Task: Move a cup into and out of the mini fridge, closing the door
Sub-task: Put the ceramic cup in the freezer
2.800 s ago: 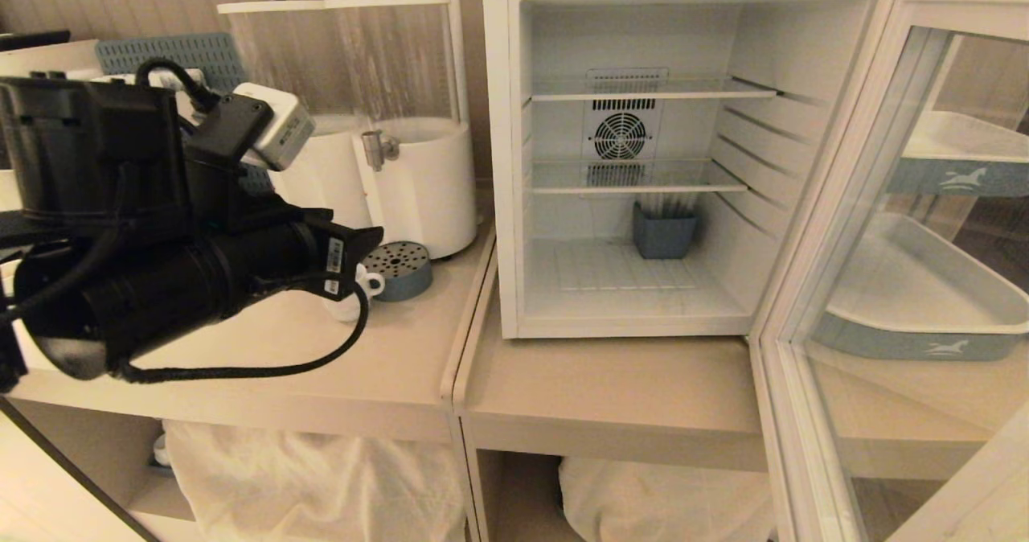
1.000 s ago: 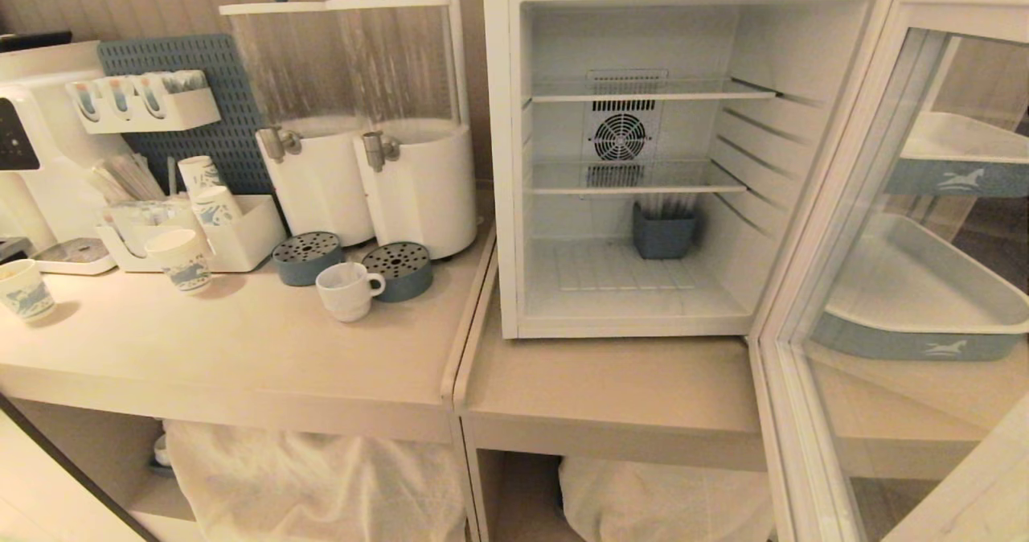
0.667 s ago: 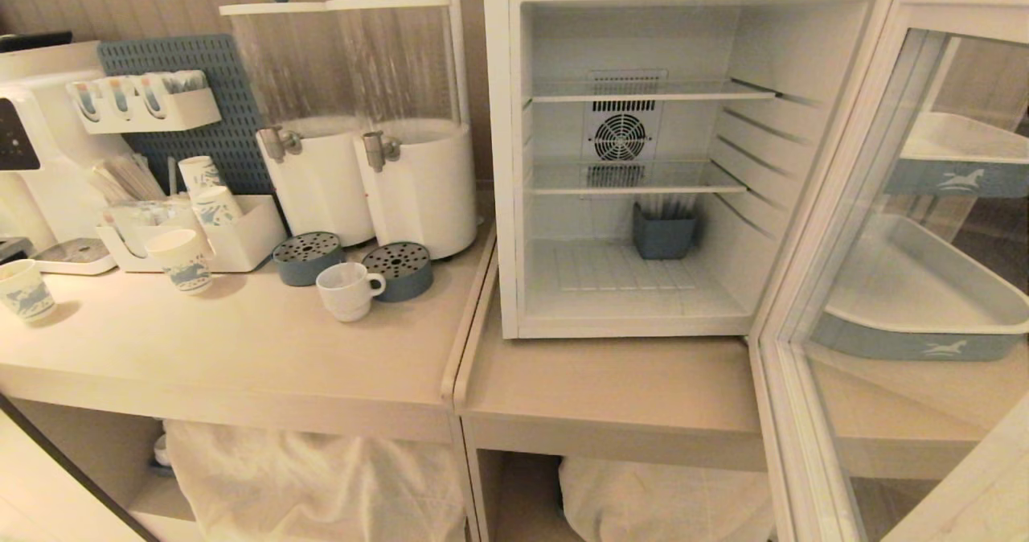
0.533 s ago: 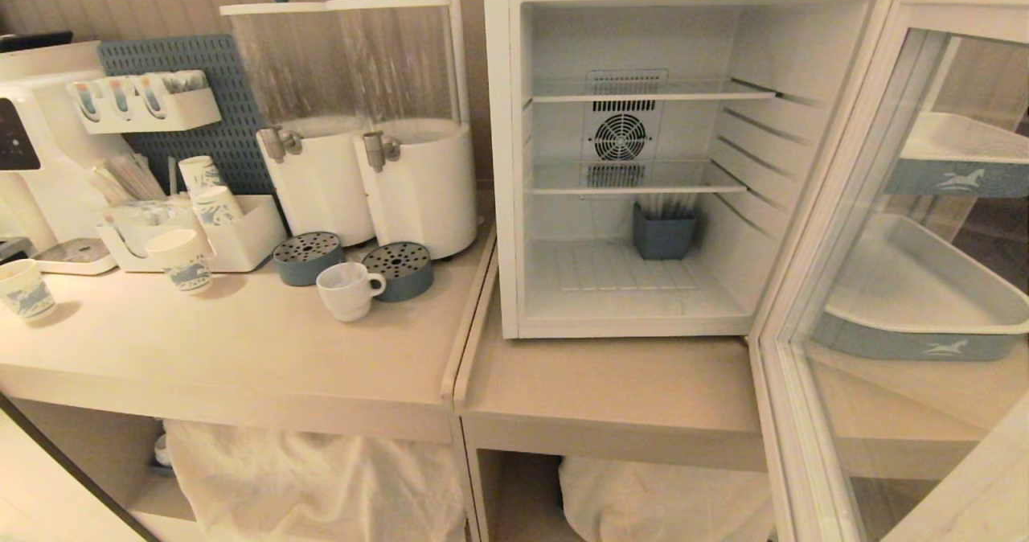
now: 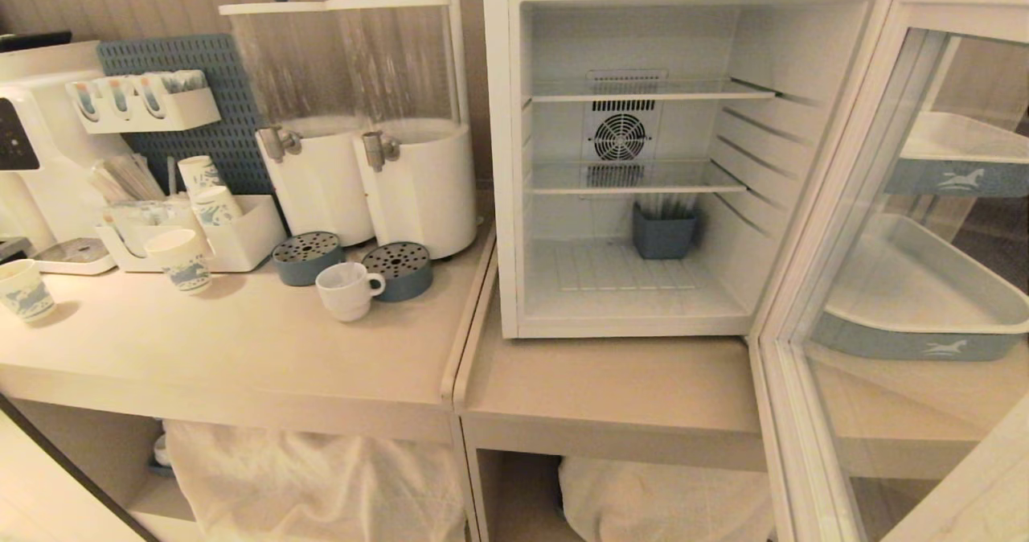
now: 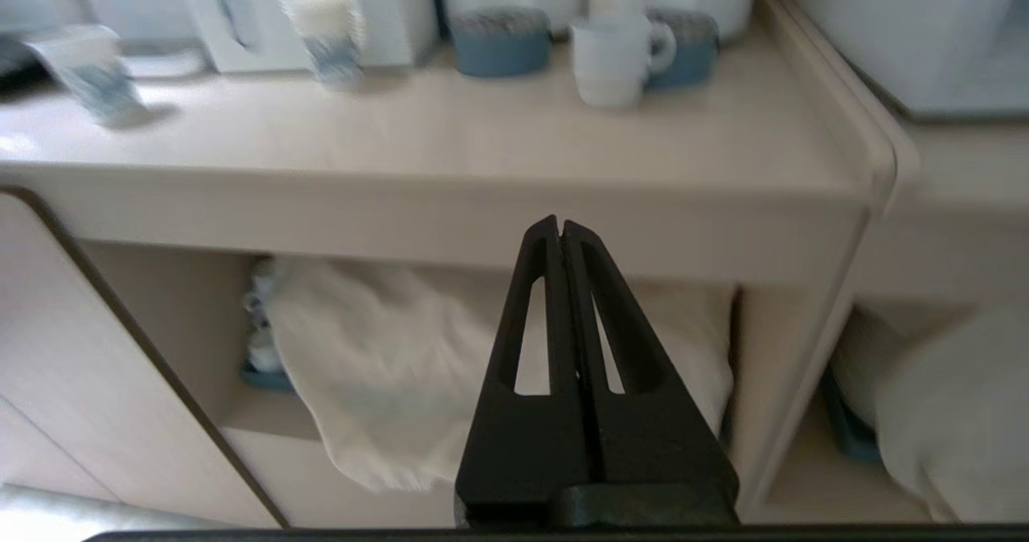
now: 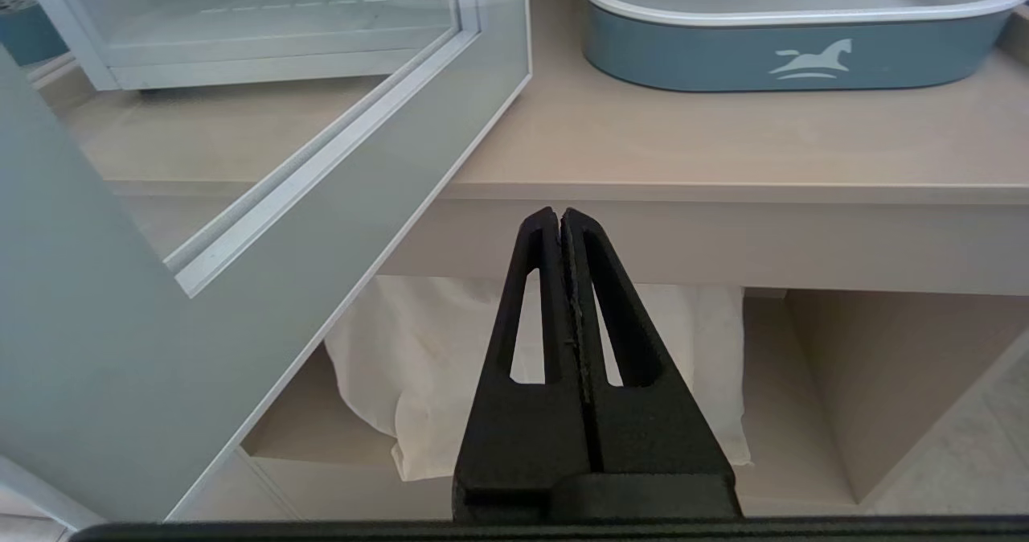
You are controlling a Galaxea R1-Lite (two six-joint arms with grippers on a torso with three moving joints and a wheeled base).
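Note:
The white cup [image 5: 347, 290] stands on the left counter in front of the drink dispensers, handle to the right; the left wrist view shows the cup [image 6: 612, 58] too. The mini fridge [image 5: 635, 164] stands wide open, with a small blue holder on its floor. Its glass door [image 5: 876, 285] swings out at the right; the door [image 7: 241, 204] fills one side of the right wrist view. Neither arm is in the head view. My left gripper [image 6: 560, 224] is shut and empty, low in front of the counter edge. My right gripper [image 7: 560, 214] is shut and empty below the right counter.
Two white dispensers [image 5: 378, 124] with blue drip trays [image 5: 398, 268] stand behind the cup. Paper cups [image 5: 181, 259] and an organiser sit at the left. A blue-sided tray [image 7: 792, 35] lies on the right counter. White cloths cover things on the shelves below.
The left arm, which covered the cup area 2.8 s ago, has left the head view. Over the last second the head view shows no change.

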